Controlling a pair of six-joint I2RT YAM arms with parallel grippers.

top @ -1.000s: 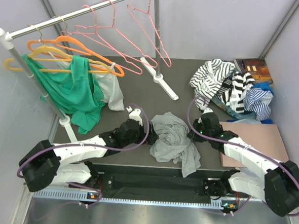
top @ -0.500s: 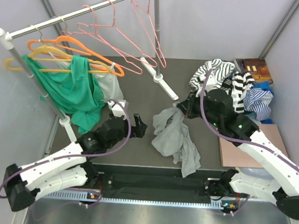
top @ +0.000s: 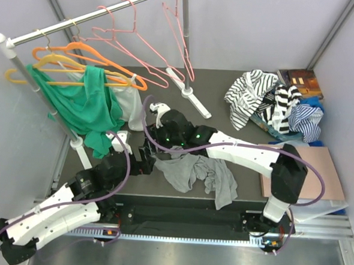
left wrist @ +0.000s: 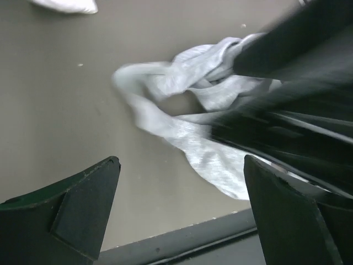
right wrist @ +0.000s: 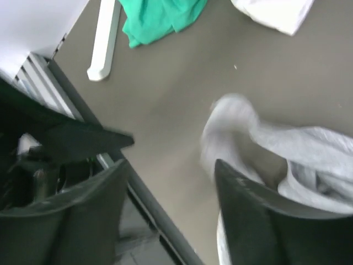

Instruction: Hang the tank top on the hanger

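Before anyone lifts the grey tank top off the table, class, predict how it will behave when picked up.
Probably floppy: the tank top lies crumpled in soft folds on the table. Likely light, since the knit looks thin. Its loose strap loop may dangle or snag.

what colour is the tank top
The tank top is plain grey, clearest in the top external view.

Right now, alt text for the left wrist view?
A crumpled grey tank top lies on the dark table, seen between the wide-open left jaws. The blurred black right arm covers its right side.
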